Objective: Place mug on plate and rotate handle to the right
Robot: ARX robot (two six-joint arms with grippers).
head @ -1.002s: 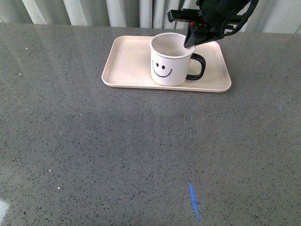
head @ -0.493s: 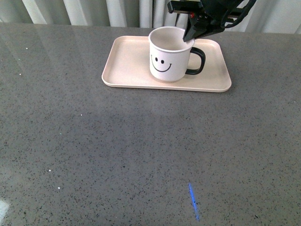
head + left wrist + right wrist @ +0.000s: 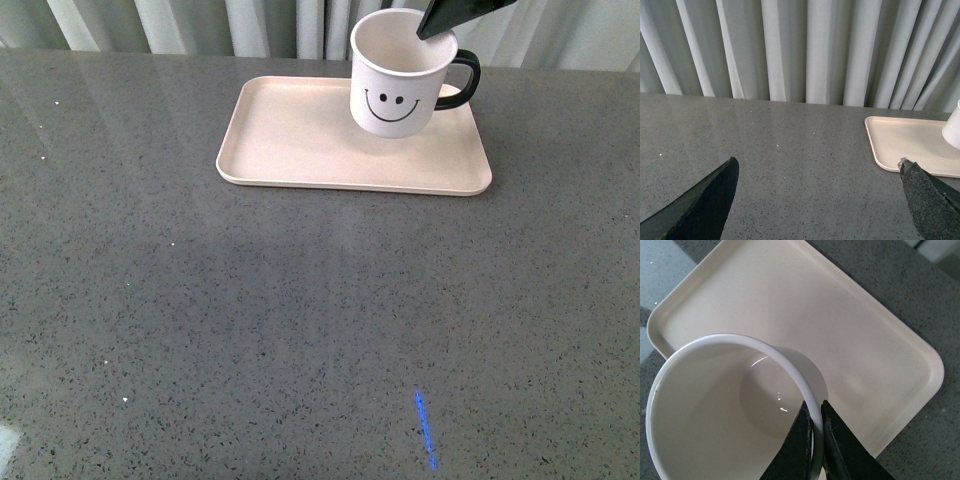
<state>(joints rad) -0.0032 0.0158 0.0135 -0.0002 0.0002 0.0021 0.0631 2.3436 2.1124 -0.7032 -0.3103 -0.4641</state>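
Note:
The white mug (image 3: 395, 85) with its smiley face hangs slightly tilted over the back right part of the pale pink plate (image 3: 290, 130). Its black handle (image 3: 462, 80) points right. My right gripper (image 3: 430, 28) comes down from above and is shut on the mug's rim by the handle side. The right wrist view shows the two fingers (image 3: 815, 407) pinching the rim of the mug (image 3: 715, 410), one inside and one outside, with the plate (image 3: 850, 320) beneath. My left gripper (image 3: 817, 162) is open over bare table, and the plate (image 3: 905, 140) and a sliver of the mug (image 3: 954, 131) lie off to one side.
Grey speckled tabletop (image 3: 250, 320) spreads in front of the plate. A short blue mark (image 3: 424, 430) lies near the front. Pale curtains (image 3: 200, 25) hang behind the table's far edge.
The mug has come up off the plate and moved right and back with my right gripper shut on its rim. The handle still points right.

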